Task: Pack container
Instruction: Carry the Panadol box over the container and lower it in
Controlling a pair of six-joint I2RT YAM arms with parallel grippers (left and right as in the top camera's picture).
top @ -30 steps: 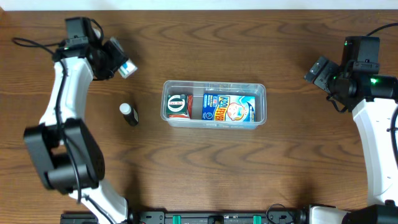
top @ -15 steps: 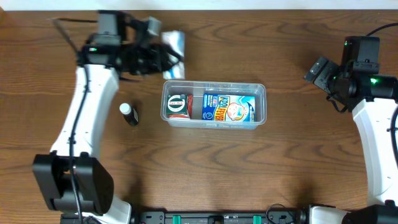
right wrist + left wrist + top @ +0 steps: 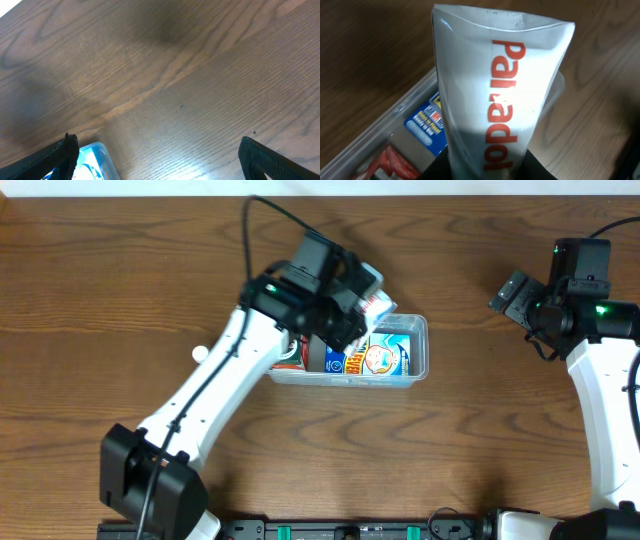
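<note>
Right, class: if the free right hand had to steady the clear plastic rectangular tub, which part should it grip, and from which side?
Probably the right short wall of the clear plastic tub, pinched over the rim from the right. That thin upright wall suits a pinch and is uncovered; the left hand, shut on a white tube, hangs over its middle.

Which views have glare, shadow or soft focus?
Left wrist: bright glare band on the Panadol tube, its lower end shadowed, container behind soft. Right wrist: dark shadow patch on the table, jaws dark at the bottom corners. Overhead: evenly lit, sharp but for the blurred left gripper.
</note>
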